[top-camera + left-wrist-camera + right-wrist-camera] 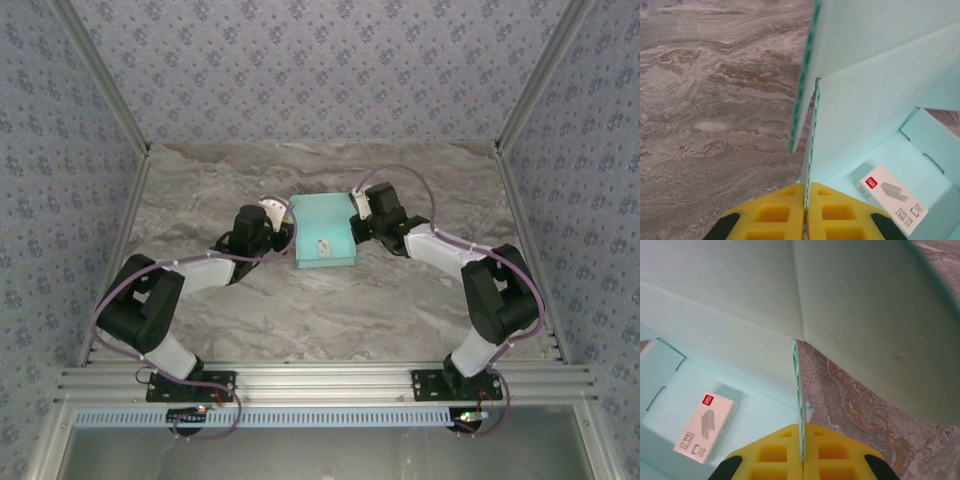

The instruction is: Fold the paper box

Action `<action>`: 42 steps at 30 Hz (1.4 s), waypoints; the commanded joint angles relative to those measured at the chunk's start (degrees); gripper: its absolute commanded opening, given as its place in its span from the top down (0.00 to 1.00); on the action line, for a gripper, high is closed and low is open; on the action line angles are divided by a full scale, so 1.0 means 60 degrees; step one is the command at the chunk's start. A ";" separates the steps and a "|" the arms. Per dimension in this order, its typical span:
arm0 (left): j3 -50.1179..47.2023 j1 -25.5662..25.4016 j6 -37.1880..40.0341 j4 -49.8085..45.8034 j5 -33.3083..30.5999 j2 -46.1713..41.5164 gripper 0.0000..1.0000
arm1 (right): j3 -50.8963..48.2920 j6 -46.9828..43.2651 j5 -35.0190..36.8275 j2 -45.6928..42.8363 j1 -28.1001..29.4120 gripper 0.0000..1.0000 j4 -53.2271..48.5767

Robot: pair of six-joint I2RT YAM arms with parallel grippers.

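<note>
The left hand (806, 195) and right hand (801, 434) each clamp a paper box (320, 218) wall.

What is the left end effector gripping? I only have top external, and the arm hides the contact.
Observer: In left wrist, the left end effector is shut on the thin edge of an upright box wall.
Operator: And the right?
Observer: In right wrist, the right end effector is shut on a wall edge the same way.
Operator: What's that white thing on the box?
Observer: A small white pack with a red logo and a staples drawing, lying flat on the box floor.
</note>
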 commanded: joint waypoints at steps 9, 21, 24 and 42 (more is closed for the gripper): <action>0.0565 -0.0687 -0.2993 0.0004 -0.2785 0.0295 0.99 | 0.0001 0.3174 0.3055 -0.0134 0.0955 0.95 0.0219; 0.0856 -0.1432 -0.3831 -0.0185 -0.4669 0.0573 1.00 | 0.0479 0.4178 0.4703 0.0351 0.1352 0.94 0.0213; 0.1011 -0.1624 -0.3668 -0.0253 -0.4999 0.0699 1.00 | 0.0631 0.4212 0.4988 0.0615 0.1443 0.94 0.0128; 0.0664 -0.2452 -0.3567 0.0568 -0.6154 0.1164 1.00 | 0.0525 0.4510 0.5253 0.0882 0.1723 0.93 0.0619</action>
